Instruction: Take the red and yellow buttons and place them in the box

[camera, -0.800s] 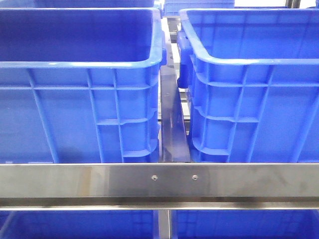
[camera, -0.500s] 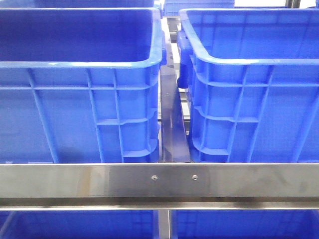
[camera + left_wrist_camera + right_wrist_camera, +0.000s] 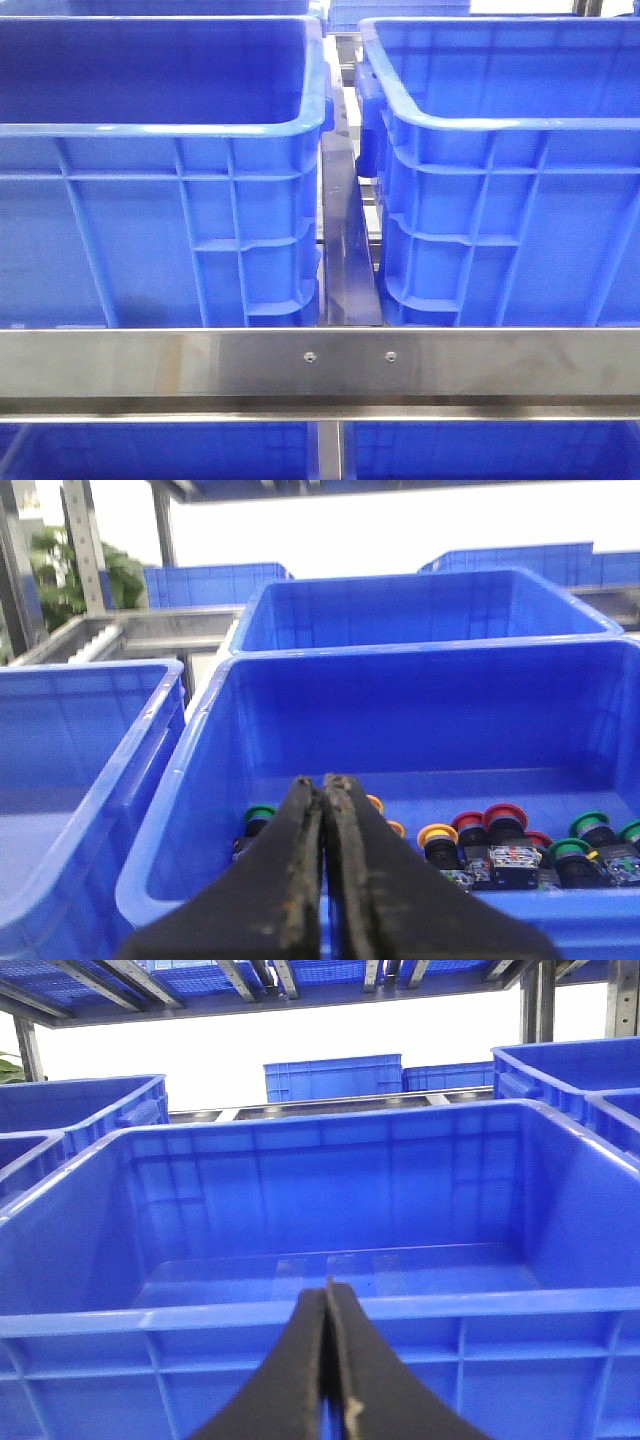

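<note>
In the left wrist view, red buttons (image 3: 505, 817) and a yellow button (image 3: 437, 834) stand with green ones (image 3: 260, 814) along the floor of a blue crate (image 3: 165, 810). My left gripper (image 3: 323, 780) is shut and empty, held above this crate's near rim. In the right wrist view, my right gripper (image 3: 327, 1290) is shut and empty in front of the near wall of the box (image 3: 200, 1320), which is empty and brightly lit inside. In the front view the box (image 3: 500, 125) is on the right. Neither gripper shows there.
In the front view a darker blue crate (image 3: 160, 130) stands on the left, with a narrow gap and a steel rail (image 3: 320, 365) in front. More blue crates (image 3: 60, 780) surround both crates, and shelf frames (image 3: 540, 1000) stand around them.
</note>
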{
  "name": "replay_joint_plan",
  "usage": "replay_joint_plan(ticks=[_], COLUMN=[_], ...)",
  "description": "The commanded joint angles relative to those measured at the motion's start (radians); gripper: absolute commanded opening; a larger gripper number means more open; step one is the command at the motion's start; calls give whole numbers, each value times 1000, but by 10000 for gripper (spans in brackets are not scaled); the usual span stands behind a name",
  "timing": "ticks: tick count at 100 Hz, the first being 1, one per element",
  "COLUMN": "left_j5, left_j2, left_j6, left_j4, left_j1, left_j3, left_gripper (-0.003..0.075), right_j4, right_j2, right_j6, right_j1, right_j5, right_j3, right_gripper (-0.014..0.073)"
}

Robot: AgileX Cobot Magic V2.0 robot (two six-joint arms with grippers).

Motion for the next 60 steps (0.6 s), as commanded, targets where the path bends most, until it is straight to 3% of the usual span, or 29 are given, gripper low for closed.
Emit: replay_joint_plan(ticks=[1, 25, 60], left_j5=[40, 352, 377], left_j2=[119, 422, 681], left_j6=[-10, 41, 44], left_j4=[-26, -46, -46], left_j1=[1, 1, 1], left_j3=[-148, -463, -564], left_gripper=[-19, -19, -19], right_j4=[0, 0, 0], right_j2=[-25, -25, -25], right_j6=[-3, -3, -3], right_j1=[-3, -3, -3], right_j5=[-87, -87, -87], right_j3=[-18, -18, -18], right_gripper=[-68, -68, -68])
